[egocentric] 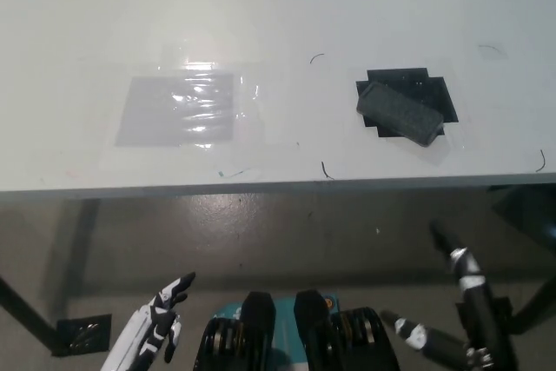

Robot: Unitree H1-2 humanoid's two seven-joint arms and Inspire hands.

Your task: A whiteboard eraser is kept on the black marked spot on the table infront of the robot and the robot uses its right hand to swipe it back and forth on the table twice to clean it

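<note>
Risk of a skewed first swipe: eraser [398, 111] lies tilted across black mark [439, 93] on desk [278, 6], right hand [460, 301] low, empty, fingers apart.

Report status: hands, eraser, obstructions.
White left hand low, below table edge, open, idle. Black right hand low, open, empty. Dark grey rectangular whiteboard eraser lying askew on black marked spot, untouched. Nothing blocking.

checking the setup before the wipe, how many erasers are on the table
1. The whiteboard eraser lies tilted on the black marked spot at the table's right side. The grey taped patch to the left holds none.
</note>
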